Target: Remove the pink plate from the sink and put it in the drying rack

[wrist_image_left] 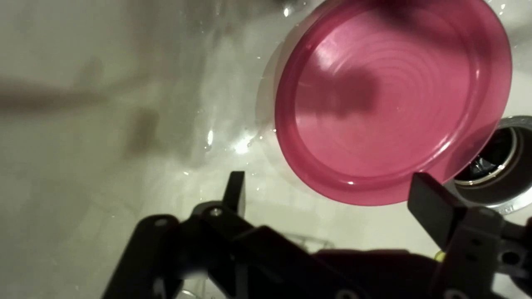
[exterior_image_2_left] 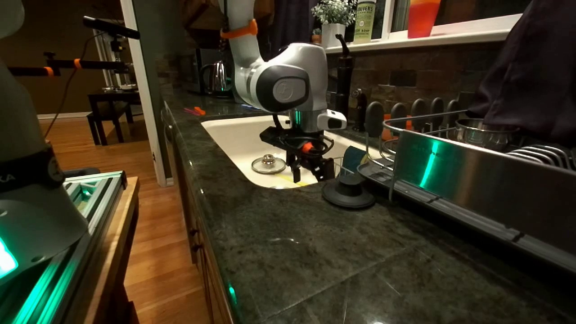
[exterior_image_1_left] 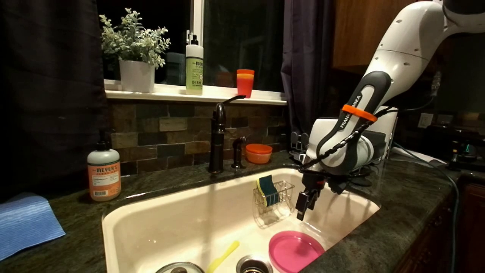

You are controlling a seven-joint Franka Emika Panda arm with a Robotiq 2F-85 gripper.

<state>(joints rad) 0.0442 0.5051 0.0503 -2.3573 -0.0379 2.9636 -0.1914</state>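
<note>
Pink plate (wrist_image_left: 392, 104): round, glossy, rim raised, faint concentric rings inside.

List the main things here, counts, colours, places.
plate: 1, pink, in sink
lid: 1, clear, in sink
utensil: 1, yellow, in sink
caddy: 1, silver, in sink
sponge: 1, green and yellow, in caddy
sink: 1, cream, in counter
faucet: 1, dark, behind sink
drying rack: 1, grey, on counter
bottles: 2, orange on counter, green on windowsill
white-potted plant: 1, green, on windowsill
cup: count unclear, orange, on windowsill
bowl: count unclear, orange, behind sink
towel: 1, blue, on counter
arm: 1, white, over sink
gripper: 1, black, over sink
</note>
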